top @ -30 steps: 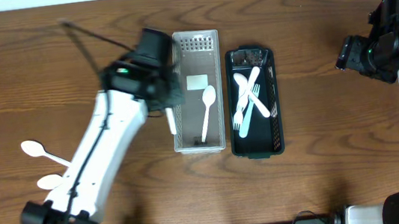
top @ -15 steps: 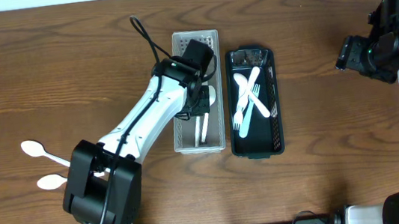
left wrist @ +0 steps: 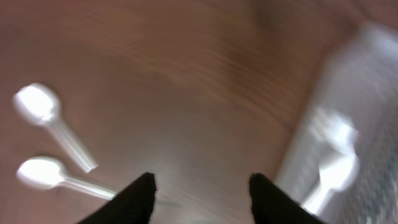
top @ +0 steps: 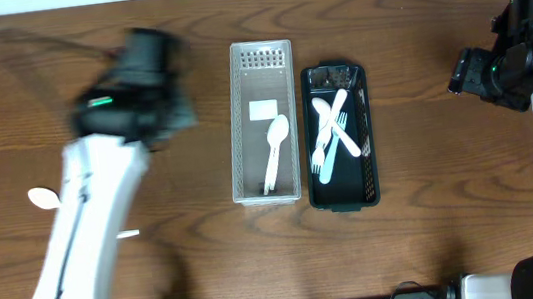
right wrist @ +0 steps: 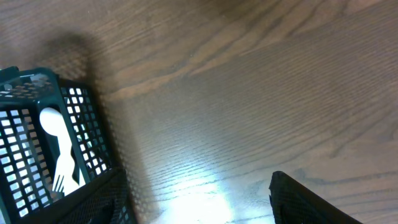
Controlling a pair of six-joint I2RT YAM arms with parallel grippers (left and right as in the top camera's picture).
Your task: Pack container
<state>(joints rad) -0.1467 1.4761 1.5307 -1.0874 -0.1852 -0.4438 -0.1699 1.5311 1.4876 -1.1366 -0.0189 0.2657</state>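
Note:
A white slotted basket point(top: 258, 56) stands at the table's middle with two white plastic spoons point(top: 275, 151) lying in it. Beside it on the right, a black basket point(top: 371, 143) holds one white fork and other cutlery point(top: 331, 134). Two more white spoons point(left wrist: 38, 104) point(left wrist: 37, 172) lie on the wood at the left; overhead neither spoon point(top: 43, 198) shows in full. My left gripper point(left wrist: 200, 186) is open and empty, left of the white basket and blurred. My right gripper point(right wrist: 199, 205) is open over bare wood, right of the black basket point(right wrist: 37, 124).
A white label point(top: 264, 109) lies on the white basket's floor. The left arm point(top: 87, 210) crosses the left side of the table and covers part of the loose spoons. Table's far edge runs along the top.
The left arm has swung from over the white basket out to the left, and its jaws have opened. The right arm has not moved.

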